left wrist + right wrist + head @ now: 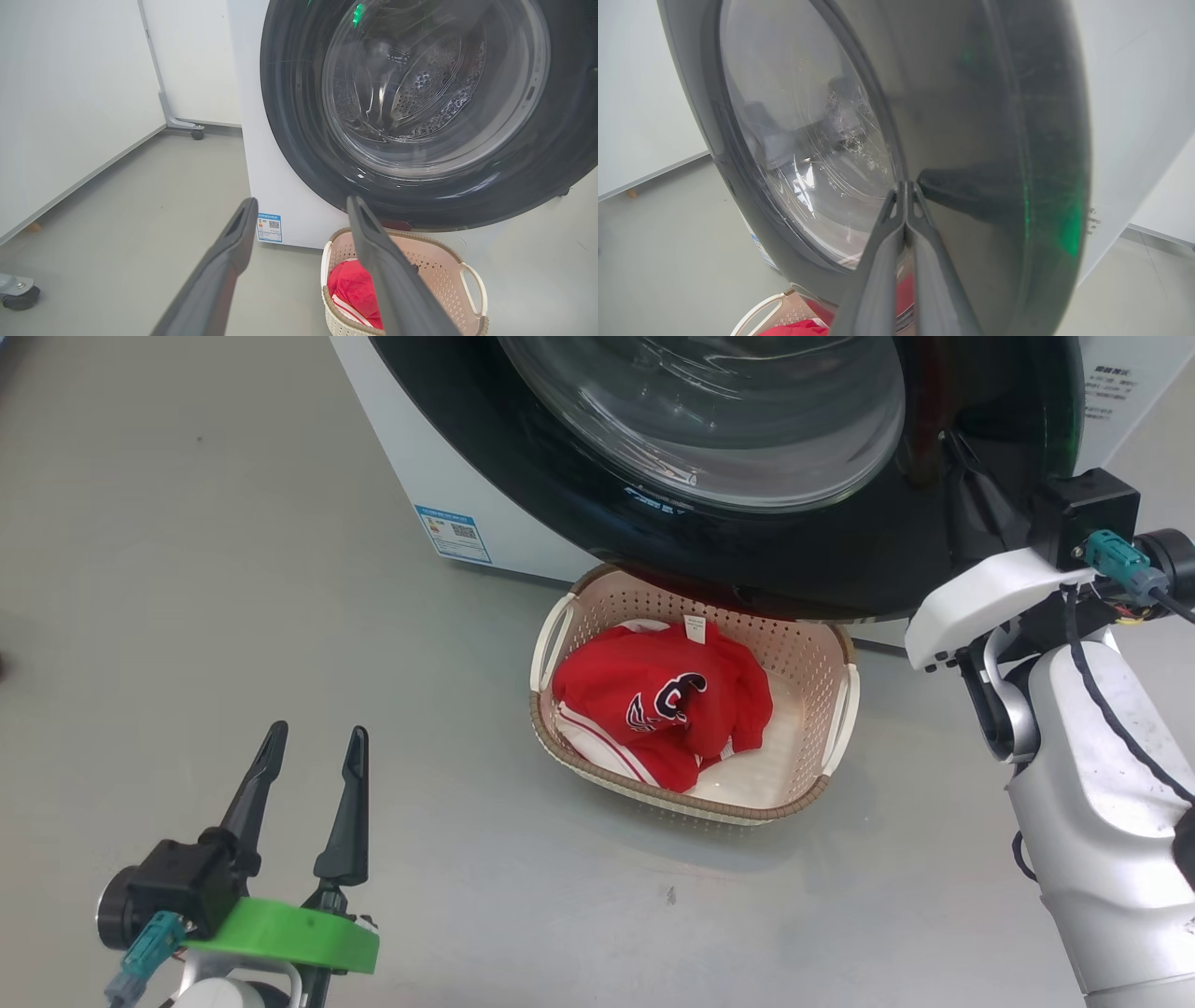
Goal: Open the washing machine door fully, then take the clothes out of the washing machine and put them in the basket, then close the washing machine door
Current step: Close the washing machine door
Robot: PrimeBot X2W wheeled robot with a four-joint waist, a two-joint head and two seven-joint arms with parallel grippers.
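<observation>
Well, we have the clothes [658,695] lying crumpled in the basket [812,658], the red jersey bunched toward its left side with bare cream bottom showing at the right, and the basket stands on the grey floor [233,569] just in front of the washing machine [425,457], far rim tucked under the lower edge of the washing machine door [840,551]. Our left gripper [317,733] hangs released over the floor's near left part, fingers spread and empty, while our right gripper [905,186] is clenched, tips pinched together at the door's glossy black face.
</observation>
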